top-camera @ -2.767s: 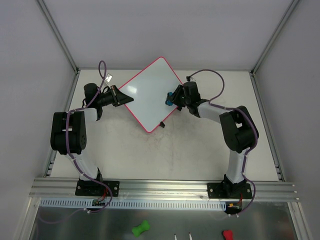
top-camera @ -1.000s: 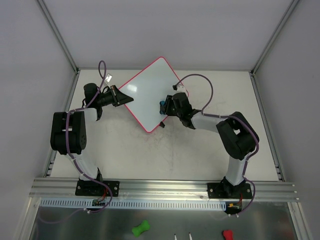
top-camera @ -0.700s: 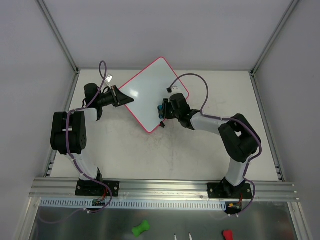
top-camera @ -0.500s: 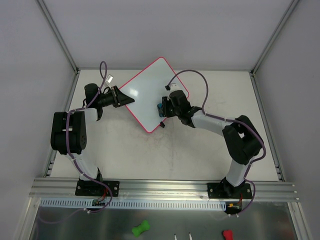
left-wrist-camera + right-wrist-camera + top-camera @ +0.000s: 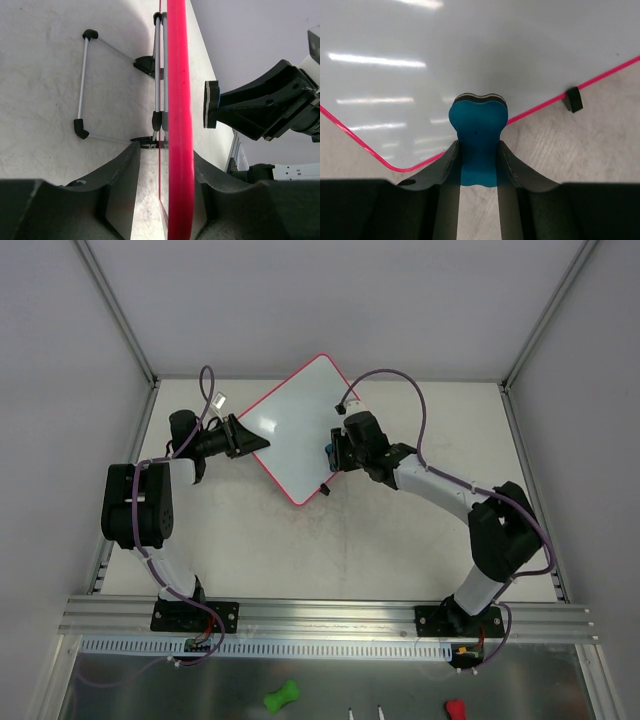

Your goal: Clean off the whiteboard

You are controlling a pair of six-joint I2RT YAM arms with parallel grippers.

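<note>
Whiteboard (image 5: 300, 435): lies turned like a diamond between the two grippers, with the table (image 5: 380, 540) under it; glossy white face, thin pink-red frame, no marks visible in the right wrist view
Left gripper (image 5: 248, 437): at the whiteboard's left corner, its fingers (image 5: 120, 175) either side of the frame edge; jaws spread, with a strip of table showing between one finger and the frame
Right gripper (image 5: 333, 452): over the whiteboard's right-hand near edge, jaws pinching the blue bone-shaped eraser (image 5: 478, 130)
Eraser: its rounded head is held up off the white face just inside the whiteboard's frame, its tail end clamped between the fingers
Black clip (image 5: 572, 99): on the whiteboard's near-right edge, just beside the eraser, sticking out over the table
Wire stand (image 5: 82, 85): thin metal legs with black tips, on the table at the whiteboard's underside, seen past the frame edge in the left wrist view
Green bone-shaped piece (image 5: 281, 698): well apart from the whiteboard, on the near side beyond the arm bases
</note>
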